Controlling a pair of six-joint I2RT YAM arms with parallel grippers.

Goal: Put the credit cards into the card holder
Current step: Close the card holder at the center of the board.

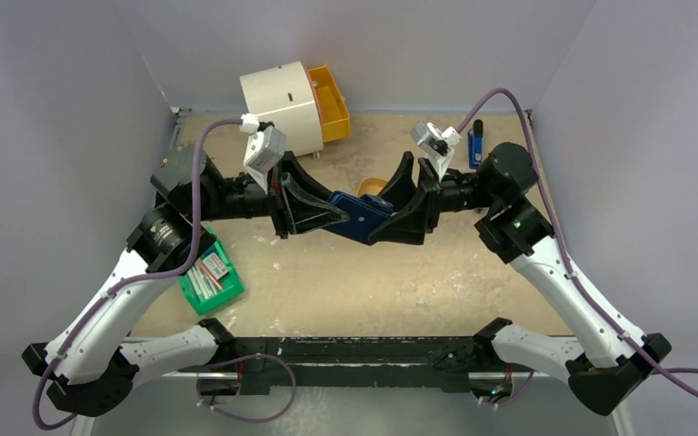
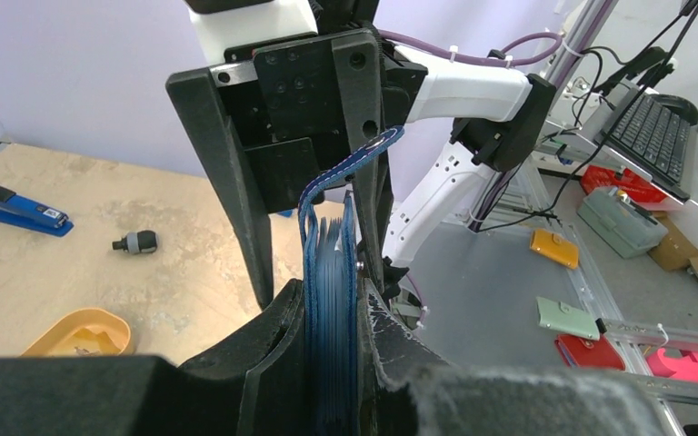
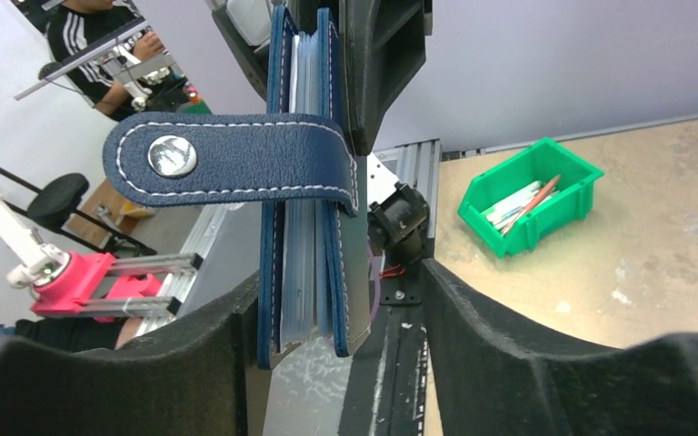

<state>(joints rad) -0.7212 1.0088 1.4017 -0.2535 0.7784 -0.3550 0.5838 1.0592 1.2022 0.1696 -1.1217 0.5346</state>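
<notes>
**Overview, largest to smallest.** The sandy, scuffed table point(image 1: 345, 282) carries two black-and-white arms that meet nose to nose above its centre. At the far edge, the white cylindrical cabinet point(image 1: 282, 104) lies tipped, with its yellow plastic drawer point(image 1: 330, 102) pulled out. Near the left arm sits the green plastic bin point(image 1: 211, 277), which holds pens and small packets. The orange oval tray point(image 2: 100, 318) lies on the table just behind the two grippers.

**Task object.** The dark navy-blue folding card holder point(image 1: 361, 213) hangs between the two grippers, lifted off the table. It stands on edge and is folded nearly closed, so its grey-blue pockets show only as thin layers. What those pockets hold cannot be told. Its stitched snap tab point(image 3: 236, 159) sticks out sideways, unfastened, with the metal stud facing the right wrist camera.

**End effectors.** The left gripper point(image 2: 332, 300) is clenched on one end of the card holder, with a finger pressed to each cover. The right gripper point(image 3: 341, 282) straddles the other end with its jaws parted. One finger is at a cover, and the other stands apart from it.

**Small items.** The blue stapler point(image 2: 18, 209) lies toward the table's far right. The small black-and-grey knob point(image 2: 134, 242) lies near it, on the bare tabletop.
</notes>
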